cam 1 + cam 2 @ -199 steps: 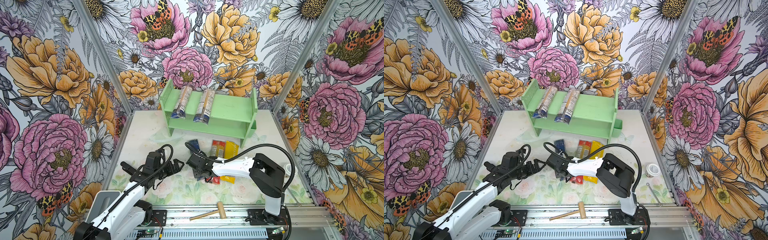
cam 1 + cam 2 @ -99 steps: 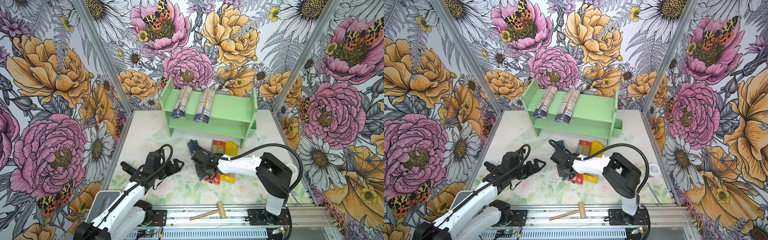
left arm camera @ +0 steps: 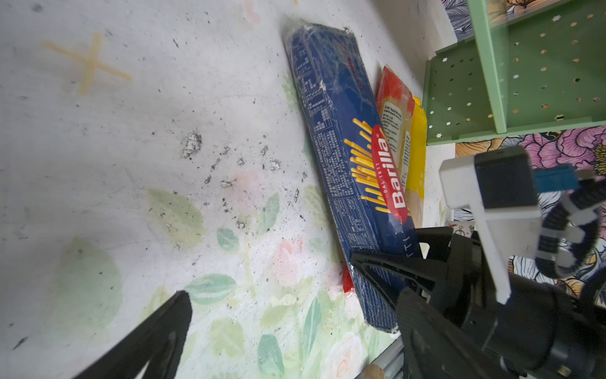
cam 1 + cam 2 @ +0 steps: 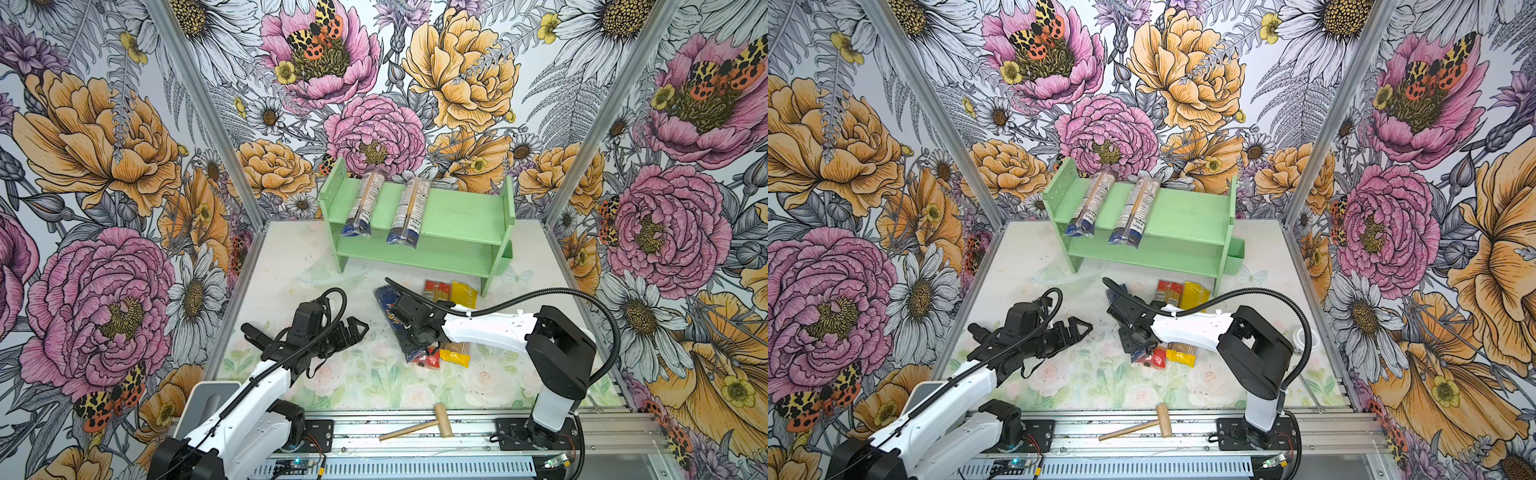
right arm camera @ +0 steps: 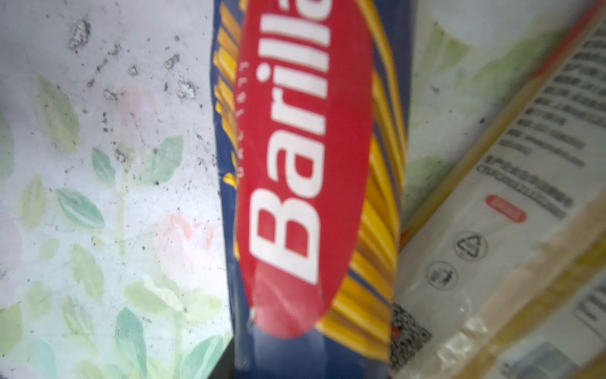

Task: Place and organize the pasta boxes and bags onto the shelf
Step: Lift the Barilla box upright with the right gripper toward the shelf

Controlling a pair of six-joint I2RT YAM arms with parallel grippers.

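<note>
Lower left of centre in a top view: left tool [image 4: 306,332] spread fully wide, empty, over bare tabletop [image 4: 291,270], apart from the packs. Centre: right tool [image 4: 409,337] clamped shut on the Barilla box [image 4: 384,297] toward its lower end, so the right arm is nearer. Box long axis runs up-frame, slightly slanted, toward the shelf [image 4: 457,216] above the tool. Whether it has left the tabletop, cannot tell. Box: dark blue, glossy, creased, red logo oval, yellow spaghetti print. Just right: red-ended bag [image 4: 434,289] and yellow bag [image 4: 464,294]. Two blue-ended bags [image 4: 361,199] lie on the shelf's top tier.
</note>
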